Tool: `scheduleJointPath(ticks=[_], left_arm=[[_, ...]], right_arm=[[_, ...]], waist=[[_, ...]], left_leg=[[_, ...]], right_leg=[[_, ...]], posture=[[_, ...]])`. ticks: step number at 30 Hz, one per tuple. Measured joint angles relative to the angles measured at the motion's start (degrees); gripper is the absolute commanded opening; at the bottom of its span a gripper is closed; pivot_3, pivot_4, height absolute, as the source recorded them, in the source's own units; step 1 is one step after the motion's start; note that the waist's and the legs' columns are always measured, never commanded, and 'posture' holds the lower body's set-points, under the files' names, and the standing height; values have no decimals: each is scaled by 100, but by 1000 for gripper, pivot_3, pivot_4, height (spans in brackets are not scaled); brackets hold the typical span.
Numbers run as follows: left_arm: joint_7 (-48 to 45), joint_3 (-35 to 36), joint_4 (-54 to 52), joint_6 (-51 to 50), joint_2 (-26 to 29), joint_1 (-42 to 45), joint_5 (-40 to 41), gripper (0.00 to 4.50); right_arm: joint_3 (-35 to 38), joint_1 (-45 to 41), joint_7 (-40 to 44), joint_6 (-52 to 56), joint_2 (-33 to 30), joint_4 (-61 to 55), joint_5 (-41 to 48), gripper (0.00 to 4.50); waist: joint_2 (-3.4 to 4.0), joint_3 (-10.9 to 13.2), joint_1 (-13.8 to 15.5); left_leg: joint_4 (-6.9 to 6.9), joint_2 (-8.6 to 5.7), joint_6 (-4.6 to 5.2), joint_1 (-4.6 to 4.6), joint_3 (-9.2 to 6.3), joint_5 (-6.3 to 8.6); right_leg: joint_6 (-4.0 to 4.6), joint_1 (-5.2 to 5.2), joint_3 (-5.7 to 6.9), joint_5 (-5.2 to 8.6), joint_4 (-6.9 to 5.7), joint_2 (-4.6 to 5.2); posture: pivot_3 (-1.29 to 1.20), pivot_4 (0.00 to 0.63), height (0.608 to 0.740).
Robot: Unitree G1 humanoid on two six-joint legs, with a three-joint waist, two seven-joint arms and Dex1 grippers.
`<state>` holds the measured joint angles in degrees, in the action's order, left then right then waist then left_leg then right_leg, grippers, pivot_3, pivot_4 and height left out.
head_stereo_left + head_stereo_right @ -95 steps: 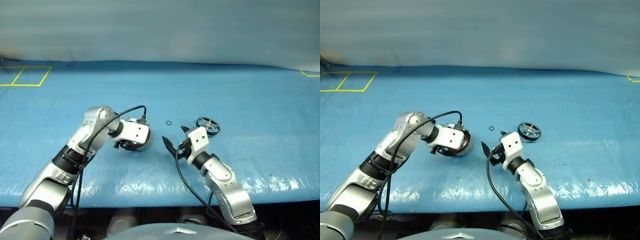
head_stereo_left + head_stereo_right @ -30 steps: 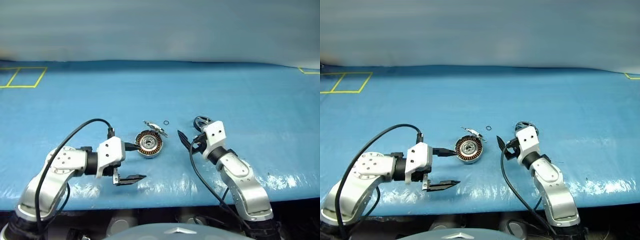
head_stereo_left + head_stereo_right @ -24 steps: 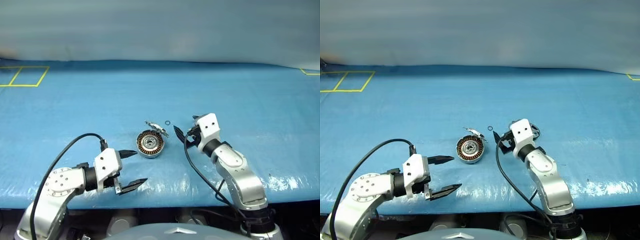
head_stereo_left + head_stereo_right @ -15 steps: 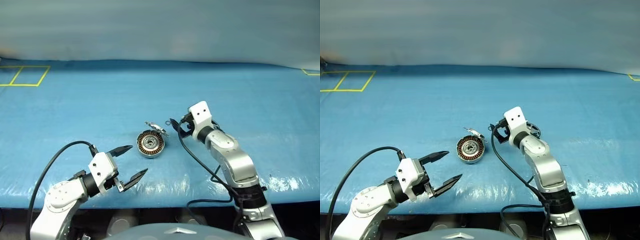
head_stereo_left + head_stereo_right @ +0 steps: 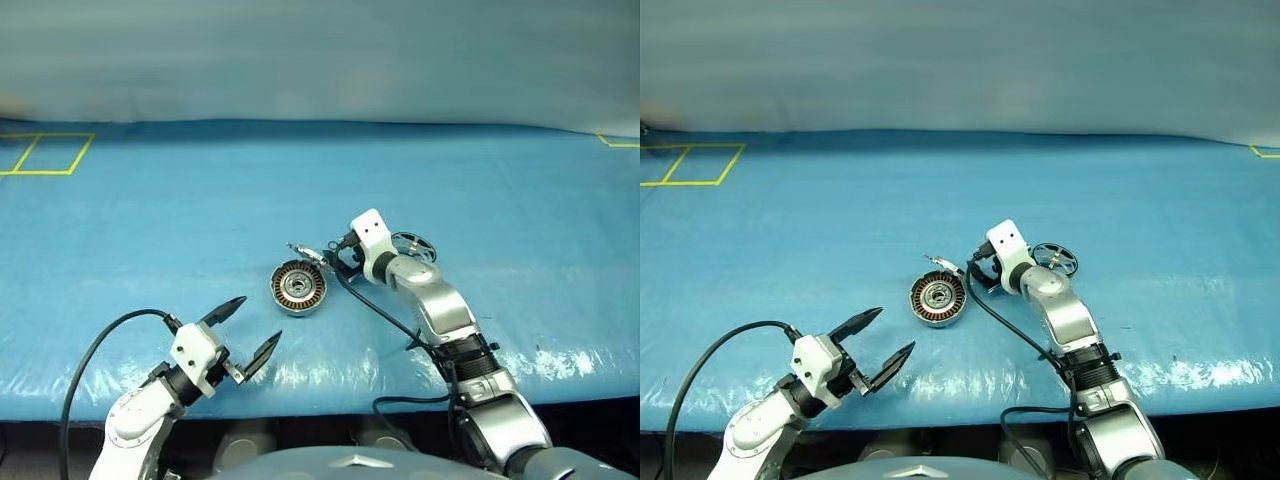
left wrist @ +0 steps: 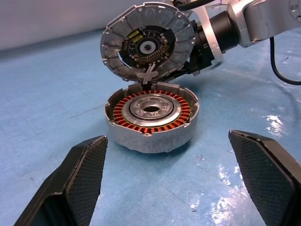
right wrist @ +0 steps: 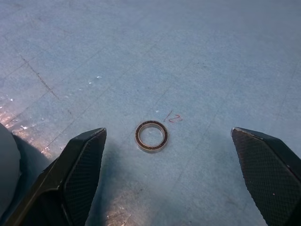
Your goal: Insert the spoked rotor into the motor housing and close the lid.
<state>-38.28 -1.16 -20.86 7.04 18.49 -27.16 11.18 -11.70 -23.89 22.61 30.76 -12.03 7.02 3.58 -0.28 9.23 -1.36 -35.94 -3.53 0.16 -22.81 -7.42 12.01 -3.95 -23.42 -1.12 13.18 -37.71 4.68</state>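
The motor housing (image 5: 299, 288), a silver puck with copper windings, lies on the blue mat with its lid (image 6: 148, 42) hinged up at the far rim. The dark spoked rotor (image 5: 414, 246) lies flat to the housing's right, behind my right wrist. My right gripper (image 5: 336, 258) is open just right of the raised lid. It points down at a small ring (image 7: 151, 136) that lies between its fingers (image 7: 80, 165), untouched. My left gripper (image 5: 253, 322) is open and empty near the front edge, pointing at the housing from a short way off.
Yellow tape squares (image 5: 50, 152) mark the mat's far left and a yellow corner (image 5: 620, 143) its far right. Black cables loop from both wrists. A red scribble (image 7: 172, 117) sits beside the small ring. The mat's front edge (image 5: 330, 385) is close behind my left gripper.
My left gripper has drawn back from the housing toward the front edge. My right gripper has swung left and forward off the rotor, which now shows, to beside the lid.
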Motion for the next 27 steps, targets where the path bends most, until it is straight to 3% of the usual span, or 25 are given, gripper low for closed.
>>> scheduleJointPath(ticks=[6,7,10,19,27], left_arm=[[122,-3,124,101,-9,40,3,4473],[135,-6,139,101,-9,56,3,4499],[175,-40,183,100,-8,117,4,4500],[214,-137,183,99,13,161,3,4500],[283,-174,181,87,81,190,-10,4500]], right_arm=[[29,-106,-13,-49,263,364,18,4500],[34,-128,-23,-50,302,425,13,4307],[77,-203,-72,-66,402,591,5,3578],[72,-216,-129,-246,471,737,-110,663],[-15,565,-68,72,111,-442,-153,663]], waist=[[0,0,-13],[0,0,-15],[1,0,-21],[2,-1,-37],[2,-1,-2]], left_leg=[[0,1,0,0,-1,0],[0,1,0,0,-1,0],[0,2,0,2,-1,0],[1,4,-1,5,-2,0],[5,3,-5,-3,-5,3]], right_leg=[[0,0,0,0,0,-3],[0,-1,0,-1,-1,-4],[0,0,0,-1,-1,-6],[1,1,0,-1,-3,-8],[3,-3,0,0,2,-6]], posture=[[0,150,740],[0,150,740],[0,150,740],[0,150,740],[0,150,740]])
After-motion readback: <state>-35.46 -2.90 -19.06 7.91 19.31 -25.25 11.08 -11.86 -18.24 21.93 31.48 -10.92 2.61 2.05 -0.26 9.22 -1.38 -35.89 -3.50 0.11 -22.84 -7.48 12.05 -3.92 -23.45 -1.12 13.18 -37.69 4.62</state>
